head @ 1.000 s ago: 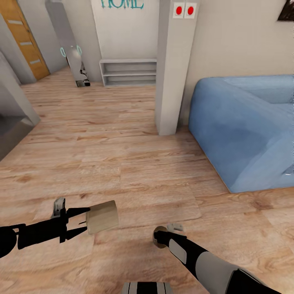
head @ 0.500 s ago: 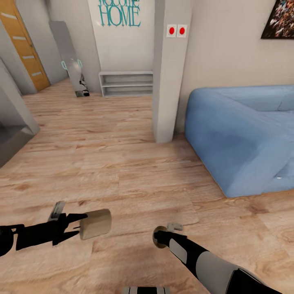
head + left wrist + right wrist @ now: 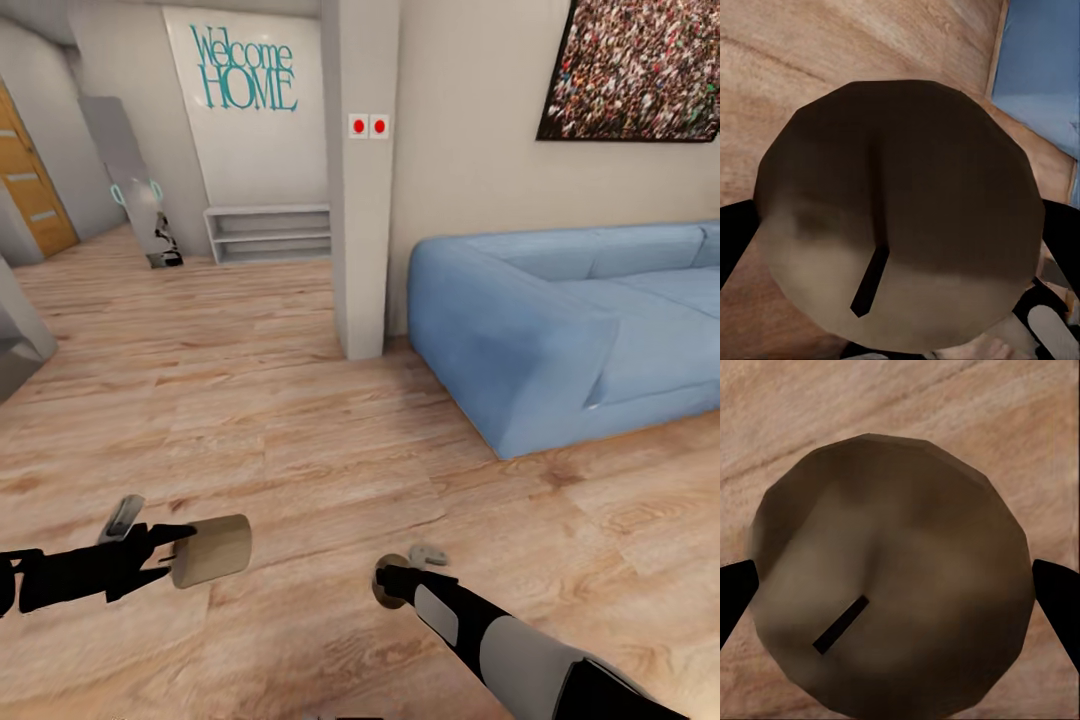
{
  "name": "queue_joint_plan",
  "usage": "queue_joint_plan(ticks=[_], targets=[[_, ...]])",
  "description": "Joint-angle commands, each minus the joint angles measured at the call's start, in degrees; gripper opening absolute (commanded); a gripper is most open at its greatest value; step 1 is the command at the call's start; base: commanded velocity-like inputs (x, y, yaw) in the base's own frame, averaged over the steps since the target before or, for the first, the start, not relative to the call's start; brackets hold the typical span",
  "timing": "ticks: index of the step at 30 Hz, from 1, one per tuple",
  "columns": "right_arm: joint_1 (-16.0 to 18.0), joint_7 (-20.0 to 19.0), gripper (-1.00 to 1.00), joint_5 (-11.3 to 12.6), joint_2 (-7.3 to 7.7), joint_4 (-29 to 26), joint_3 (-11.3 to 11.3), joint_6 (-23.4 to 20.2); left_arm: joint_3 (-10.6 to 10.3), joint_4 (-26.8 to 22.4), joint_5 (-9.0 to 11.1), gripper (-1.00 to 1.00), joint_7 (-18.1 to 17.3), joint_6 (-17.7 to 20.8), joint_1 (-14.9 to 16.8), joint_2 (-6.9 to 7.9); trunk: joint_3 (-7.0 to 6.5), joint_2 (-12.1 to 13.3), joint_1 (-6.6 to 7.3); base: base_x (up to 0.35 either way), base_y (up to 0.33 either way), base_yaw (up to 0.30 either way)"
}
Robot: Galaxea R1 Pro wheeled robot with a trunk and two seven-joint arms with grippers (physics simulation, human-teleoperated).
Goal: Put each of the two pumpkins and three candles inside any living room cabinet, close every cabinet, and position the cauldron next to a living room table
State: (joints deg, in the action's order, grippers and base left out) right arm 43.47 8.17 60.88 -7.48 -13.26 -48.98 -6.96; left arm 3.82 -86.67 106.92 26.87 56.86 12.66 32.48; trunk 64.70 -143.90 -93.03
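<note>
Upper left of the head view: big teal letters (image 3: 246, 72) on the white wall (image 3: 260, 150), reading "Welcome HOME".

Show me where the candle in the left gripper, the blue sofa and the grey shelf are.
candle in the left gripper (image 3: 210, 550), head view, on its pale side.
blue sofa (image 3: 520, 330), head view, on the near armrest.
grey shelf (image 3: 268, 232), head view, on the middle board.

You have two candles in view, both carried above the wood floor. The left candle (image 3: 210, 550) is a short tan cylinder lying on its side, held at the near left. Its flat end (image 3: 896, 217) looks dark brown with a short black wick. The right candle (image 3: 889, 574) shows the same round end, with a black wick line.
</note>
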Motion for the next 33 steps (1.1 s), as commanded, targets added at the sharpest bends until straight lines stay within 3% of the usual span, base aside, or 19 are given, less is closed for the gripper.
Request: queue_joint_plan(ticks=[1, 7, 12, 16, 24, 33], targets=[[0.04, 0.45, -1.00, 0.39, 0.02, -0.10, -0.41, -0.18, 0.65, -0.03, 1.21, -1.00, 2.09, 0.01, 0.00, -0.02, -0.24, 0.00, 0.06, -0.172, 0.000, -0.239], [0.04, 0.34, -1.00, 0.46, 0.03, -0.10, -0.41, -0.20, 2.60, 1.40, 1.04, -1.00, 4.38, -0.07, 0.00, -0.05, -1.90, 0.08, 0.22, -0.043, 0.000, -0.239], [0.05, 0.10, -1.00, 0.49, 0.01, -0.10, -0.49, -0.21, 3.99, 2.07, 1.10, -1.00, 11.05, -0.08, 0.00, -0.21, -3.29, 0.14, 0.35, -0.002, 0.000, -0.239], [0.04, 0.09, -1.00, 0.58, 0.01, -0.10, -0.46, -0.23, 5.38, 2.11, 0.31, -1.00, 13.09, -0.13, 0.01, -0.48, -4.40, 0.20, 0.45, 0.000, 0.000, -0.231], [0.04, 0.01, -1.00, 0.72, 0.01, -0.10, -0.43, -0.16, 5.65, 2.10, -0.89, -1.00, 13.52, -0.09, 0.00, -0.74, -6.25, 0.30, 0.66, -0.184, 0.000, -0.101], [0.05, 0.00, -1.00, 0.81, 0.01, -0.10, -0.33, -0.16, 5.59, 1.75, -0.92, -1.00, 13.40, -0.08, 0.00, -0.75, -6.25, 0.30, 0.66, -0.314, 0.000, -0.283]])
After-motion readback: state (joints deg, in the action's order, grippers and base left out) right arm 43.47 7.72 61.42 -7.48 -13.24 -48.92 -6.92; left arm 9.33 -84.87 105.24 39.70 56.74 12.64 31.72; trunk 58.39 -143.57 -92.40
